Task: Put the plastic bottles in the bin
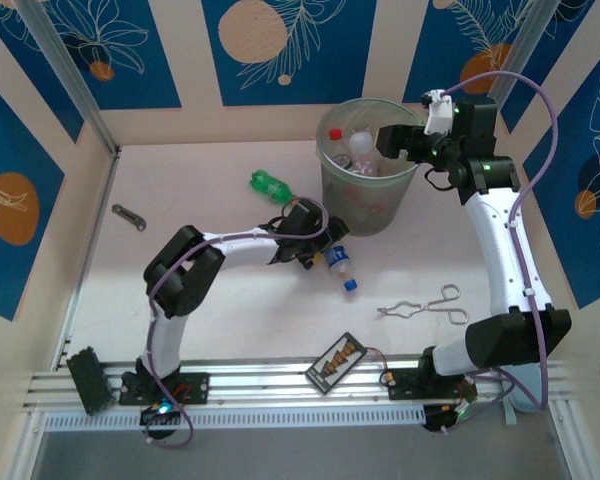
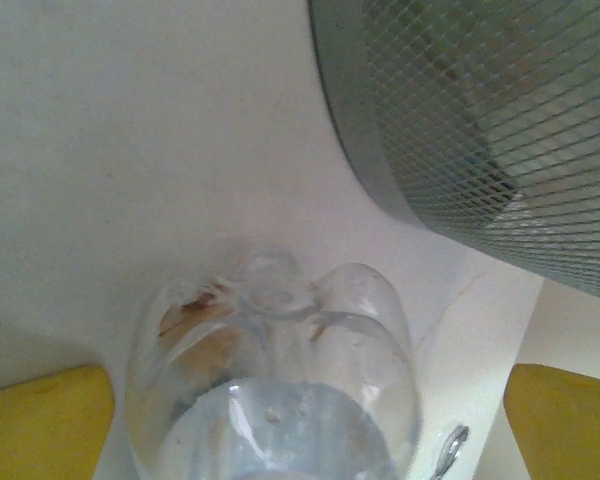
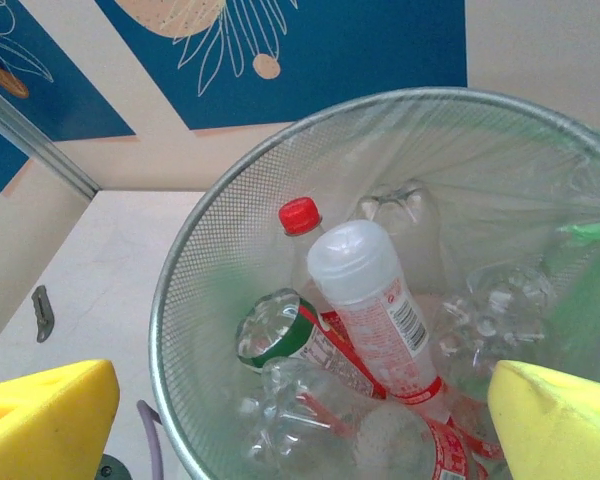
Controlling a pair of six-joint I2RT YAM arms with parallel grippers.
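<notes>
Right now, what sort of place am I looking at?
Probably a staged robot test booth, not a real home: a white table boxed in by blue floral panels, two arms bolted to a metal rail, a mesh bin of bottles.

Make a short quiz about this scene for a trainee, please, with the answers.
1. True or false: the right end effector hangs open above the bin.
2. What lies within the open left end effector? A) scissors B) a clear bottle C) a black card
3. Fill in: the lone bottle on the table, left of the bin, is ____ in colour.
Key: 1 true; 2 B; 3 green.
</notes>
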